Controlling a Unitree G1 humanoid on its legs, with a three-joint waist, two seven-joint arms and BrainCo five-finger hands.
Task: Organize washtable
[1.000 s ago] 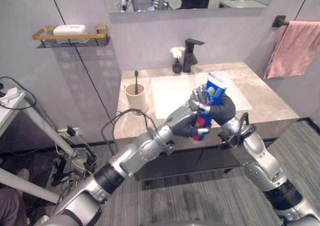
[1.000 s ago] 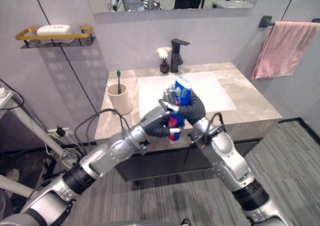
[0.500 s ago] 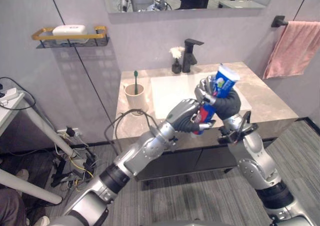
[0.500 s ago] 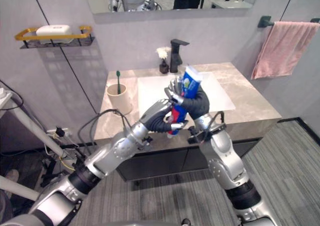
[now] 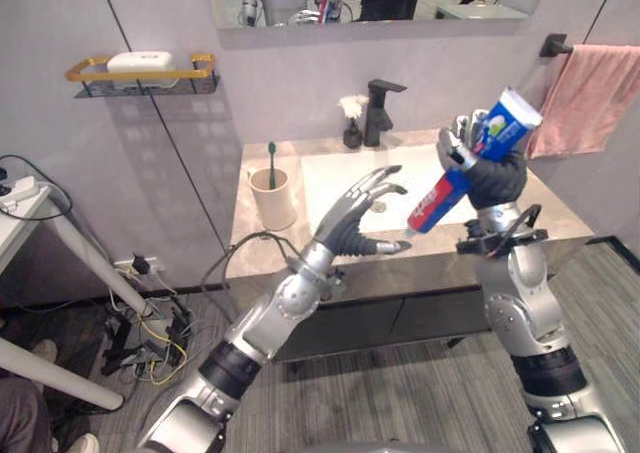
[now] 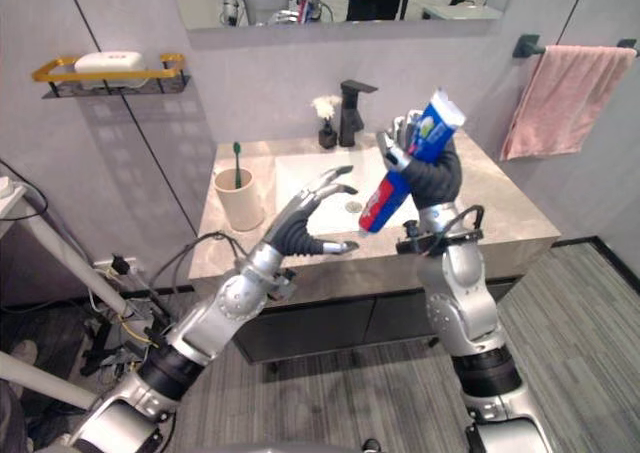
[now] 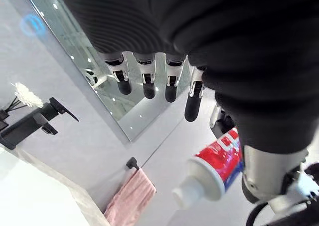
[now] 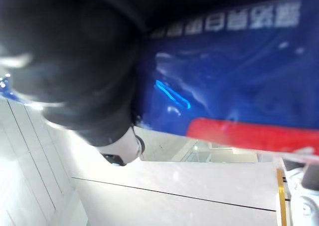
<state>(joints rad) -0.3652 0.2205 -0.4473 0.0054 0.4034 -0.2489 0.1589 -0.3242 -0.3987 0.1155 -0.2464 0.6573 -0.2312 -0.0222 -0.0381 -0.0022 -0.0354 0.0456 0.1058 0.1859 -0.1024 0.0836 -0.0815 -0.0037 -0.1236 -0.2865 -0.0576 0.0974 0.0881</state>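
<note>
Marbled beige counter (image 5: 548,213) set against the wall, with a white basin (image 5: 325,178) sunk in its middle. At the back edge, behind the basin, a black tap (image 5: 380,108), and just beside it on the left a small dark vase (image 5: 354,131) of white flowers. On the left part, a beige cup (image 5: 272,198) standing upright, a green toothbrush (image 5: 272,158) upright inside. Higher on the wall to the left, a gold-railed shelf (image 5: 90,72) carrying a white block (image 5: 140,61).

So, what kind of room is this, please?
Most likely a bathroom, perhaps a mock-up: a stone washstand with a white basin and black faucet, a pink towel on a wall bar, and a toothbrush standing in a cup.
</note>
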